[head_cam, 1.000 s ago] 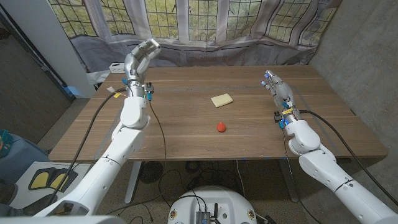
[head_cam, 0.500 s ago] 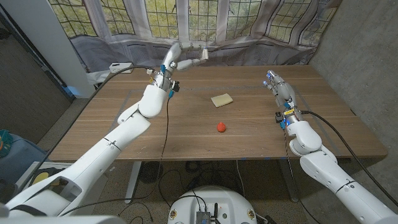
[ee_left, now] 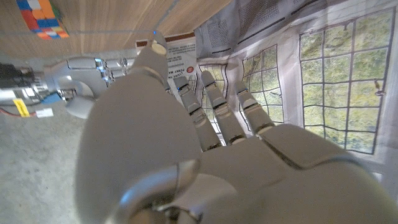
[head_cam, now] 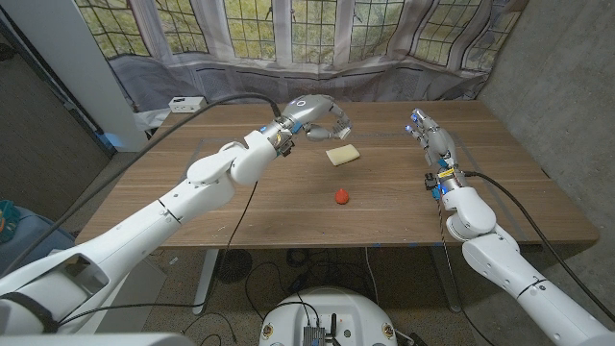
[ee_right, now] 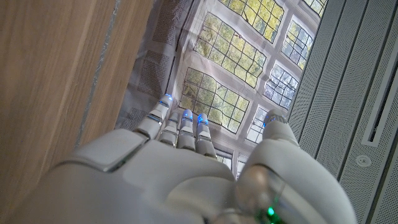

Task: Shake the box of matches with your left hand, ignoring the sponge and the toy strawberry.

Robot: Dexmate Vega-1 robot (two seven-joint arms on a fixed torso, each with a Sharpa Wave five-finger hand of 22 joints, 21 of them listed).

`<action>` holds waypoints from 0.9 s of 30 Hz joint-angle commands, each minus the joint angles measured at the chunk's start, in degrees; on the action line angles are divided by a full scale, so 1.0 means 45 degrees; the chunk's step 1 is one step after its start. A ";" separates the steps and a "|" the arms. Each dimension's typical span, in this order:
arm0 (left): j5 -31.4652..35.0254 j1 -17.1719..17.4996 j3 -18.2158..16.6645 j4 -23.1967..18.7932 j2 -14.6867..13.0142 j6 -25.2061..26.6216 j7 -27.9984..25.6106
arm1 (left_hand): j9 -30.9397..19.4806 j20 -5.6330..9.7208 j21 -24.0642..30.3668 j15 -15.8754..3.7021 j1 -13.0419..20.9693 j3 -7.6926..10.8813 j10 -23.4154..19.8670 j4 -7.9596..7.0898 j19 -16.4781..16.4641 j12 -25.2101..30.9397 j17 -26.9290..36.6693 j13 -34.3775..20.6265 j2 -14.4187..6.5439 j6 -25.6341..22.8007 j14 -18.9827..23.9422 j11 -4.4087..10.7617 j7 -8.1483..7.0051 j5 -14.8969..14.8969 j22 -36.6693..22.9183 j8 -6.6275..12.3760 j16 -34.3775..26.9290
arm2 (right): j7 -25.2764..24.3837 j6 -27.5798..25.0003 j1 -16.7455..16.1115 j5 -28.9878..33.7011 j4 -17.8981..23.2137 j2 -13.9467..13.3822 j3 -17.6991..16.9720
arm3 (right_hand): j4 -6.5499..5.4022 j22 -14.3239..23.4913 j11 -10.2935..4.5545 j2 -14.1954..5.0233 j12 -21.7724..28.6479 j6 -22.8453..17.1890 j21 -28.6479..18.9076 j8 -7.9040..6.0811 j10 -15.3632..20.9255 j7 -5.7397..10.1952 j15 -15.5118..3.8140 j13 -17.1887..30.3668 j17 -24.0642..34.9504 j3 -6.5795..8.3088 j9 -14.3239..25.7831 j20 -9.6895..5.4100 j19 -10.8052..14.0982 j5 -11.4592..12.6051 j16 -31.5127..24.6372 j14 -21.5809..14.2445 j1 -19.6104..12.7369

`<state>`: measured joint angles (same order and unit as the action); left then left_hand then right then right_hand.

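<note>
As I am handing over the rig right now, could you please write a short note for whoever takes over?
Left hand: holds the box of matches in its fingers, above the table near the sponge.
Right hand: open, holding nothing, over the table's right side.
Toy strawberry: on the table, apart from both hands.
Done: box grasped.
Left: shake it; leave the sponge and strawberry alone.

Right hand [ee_right: 186, 180] seen from behind, fingers [ee_right: 180, 127] straight and close together, nothing held; wooden table [ee_right: 56, 68] beside it, leaded window panes [ee_right: 227, 87] beyond.
</note>
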<state>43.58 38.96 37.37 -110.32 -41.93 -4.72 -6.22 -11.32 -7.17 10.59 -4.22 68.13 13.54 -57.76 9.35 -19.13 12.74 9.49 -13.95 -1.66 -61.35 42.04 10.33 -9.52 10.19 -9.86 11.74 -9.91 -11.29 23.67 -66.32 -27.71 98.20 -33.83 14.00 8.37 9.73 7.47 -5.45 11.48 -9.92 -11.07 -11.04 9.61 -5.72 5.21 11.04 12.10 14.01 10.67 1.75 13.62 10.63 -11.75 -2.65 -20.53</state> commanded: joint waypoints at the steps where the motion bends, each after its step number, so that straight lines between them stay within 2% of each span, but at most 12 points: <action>1: 0.0507 0.0855 -0.0671 0.0220 0.0218 0.0273 -0.1529 | -0.0063 -0.0028 0.0115 -0.1425 -0.0302 0.0163 -0.1377 -0.0192 -0.0191 0.0106 0.0068 -0.0019 -0.0494 -0.0361 0.0060 0.0553 0.0026 0.0014 -0.0031 0.0120 -0.0130 | -0.0034 -0.0014 -0.0100 0.0049 0.0053 -0.0015 0.0021 | -0.0062 0.0037 0.0016 0.0020 0.0008 -0.0146 -0.0029 -0.0037 0.0082 0.0005 0.0006 0.0031 0.0043 -0.0007 0.0028 -0.0037 0.0073 -0.0005 -0.0102 -0.0073 0.0064; 2: 0.0105 0.0983 -0.0830 0.0268 0.0278 0.0180 -0.1790 | -0.0063 -0.0031 0.0122 -0.1422 -0.0300 0.0162 -0.1384 -0.0190 -0.0208 0.0108 0.0067 -0.0019 -0.0491 -0.0362 0.0060 0.0554 0.0029 0.0014 -0.0031 0.0120 -0.0129 | -0.0074 -0.0043 -0.0116 0.0007 0.0083 0.0015 0.0012 | -0.0062 0.0037 0.0017 0.0020 0.0009 -0.0148 -0.0028 -0.0037 0.0085 -0.0003 0.0013 0.0031 0.0043 -0.0006 0.0028 -0.0028 0.0070 -0.0005 -0.0102 -0.0072 0.0064; 7: -0.1810 0.1905 -0.1688 0.0938 0.1042 -0.0810 -0.4588 | -0.0060 -0.0130 0.0141 -0.1391 -0.0292 0.0152 -0.1437 -0.0184 -0.0259 0.0129 0.0075 -0.0015 -0.0501 -0.0449 0.0168 0.0547 0.0092 0.0008 -0.0029 0.0149 -0.0171 | -0.0087 -0.0059 -0.0138 0.0059 0.0104 -0.0003 0.0027 | -0.0064 0.0037 0.0014 0.0018 0.0010 -0.0147 -0.0026 -0.0037 0.0088 0.0007 0.0008 0.0031 0.0044 -0.0008 0.0028 -0.0034 0.0068 -0.0004 -0.0102 -0.0074 0.0068; 10: -0.2814 0.2361 -0.2168 0.1027 0.1356 -0.1294 -0.5523 | -0.0056 -0.0062 0.0174 -0.1348 -0.0337 0.0118 -0.1501 -0.0202 -0.0356 0.0164 0.0082 -0.0014 -0.0487 -0.0496 0.0283 0.0540 0.0126 -0.0005 -0.0028 0.0162 -0.0202 | -0.0094 -0.0072 -0.0138 0.0052 0.0110 0.0009 0.0033 | -0.0065 0.0037 0.0008 0.0018 0.0010 -0.0151 -0.0028 -0.0038 0.0089 0.0003 0.0012 0.0031 0.0045 -0.0009 0.0028 -0.0033 0.0072 -0.0004 -0.0101 -0.0071 0.0070; 19: -0.5760 0.3774 -0.3958 0.0326 0.1479 -0.2212 -0.6063 | -0.0050 -0.0097 0.0172 -0.1281 -0.0402 0.0091 -0.1567 -0.0214 -0.0377 0.0192 0.0056 -0.0006 -0.0446 -0.0530 0.0359 0.0545 0.0144 -0.0014 -0.0026 0.0161 -0.0173 | 0.0007 -0.0114 -0.0002 0.0029 0.0033 0.0032 0.0121 | -0.0065 0.0037 0.0007 0.0019 0.0004 -0.0148 -0.0027 -0.0036 0.0077 0.0007 0.0006 0.0031 0.0046 -0.0010 0.0028 -0.0021 0.0074 -0.0003 -0.0107 -0.0090 0.0072; 27: -0.8392 0.5429 -0.6143 -0.0240 0.1671 -0.2871 -0.6184 | -0.0048 -0.0134 0.0169 -0.1301 -0.0434 0.0103 -0.1583 -0.0228 -0.0388 0.0197 0.0048 0.0001 -0.0473 -0.0581 0.0403 0.0537 0.0230 -0.0009 -0.0027 0.0171 -0.0162 | 0.0251 -0.0090 0.0332 0.0013 -0.0223 0.0086 0.0295 | -0.0061 0.0037 0.0007 0.0015 0.0008 -0.0145 -0.0026 -0.0035 0.0090 0.0013 0.0010 0.0031 0.0045 -0.0007 0.0028 -0.0027 0.0072 -0.0002 -0.0105 -0.0089 0.0066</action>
<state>20.60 51.53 24.74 -107.85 -36.37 -13.23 -30.83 -11.34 -7.52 10.87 -4.71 68.14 13.31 -57.77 9.12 -20.44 13.42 9.59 -13.69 -1.67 -61.35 43.20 10.32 -9.52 9.64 -9.88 12.18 -10.64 -11.51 23.37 -66.27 -27.56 98.34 -33.70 14.56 8.37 9.73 7.47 -5.45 11.48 -9.92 -11.07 -11.04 9.61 -5.72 5.21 11.04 12.10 14.01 10.67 1.75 13.62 10.63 -11.75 -2.65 -20.54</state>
